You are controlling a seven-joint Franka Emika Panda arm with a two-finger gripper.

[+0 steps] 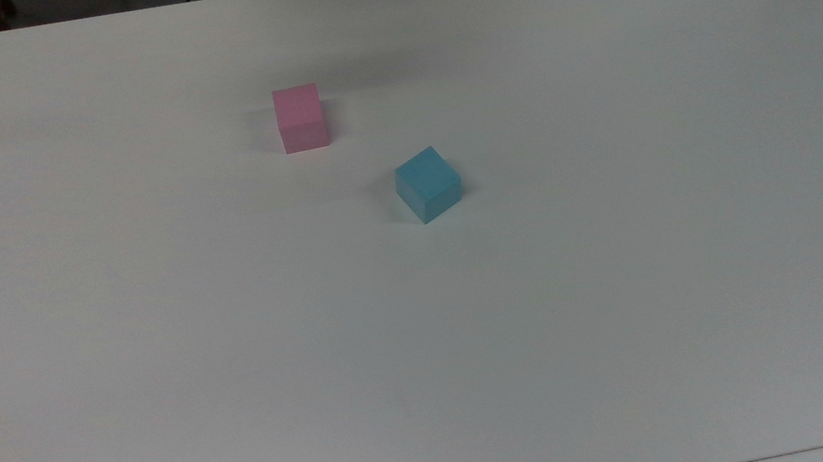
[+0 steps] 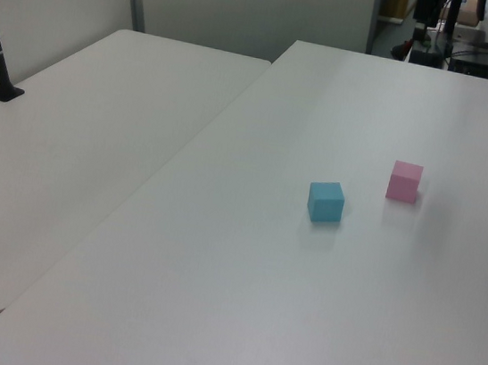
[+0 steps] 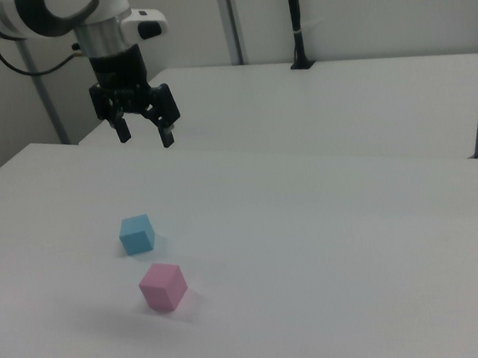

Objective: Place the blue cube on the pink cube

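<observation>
Right view, nearest: pink cube (image 3: 163, 287) sits flat on the white table (image 3: 332, 246), nothing on top, ready as my base.
Next back: blue cube (image 3: 136, 233) rests just beside it, apart, so I judge the pick not yet begun.
Farthest: my gripper (image 3: 142, 129) hangs high above, fingers spread and empty, ready to straddle blue.

Arm enters from the right view's upper left, white links w/ black joint rings, wrist pointing straight down. Gripper (image 3: 143, 138) hangs in the air, black, both fingers (image 3: 167, 136) spread wide apart w/ a clear gap btwn them, nothing held, tips aimed downward, slightly angled toward the right view's right
</observation>
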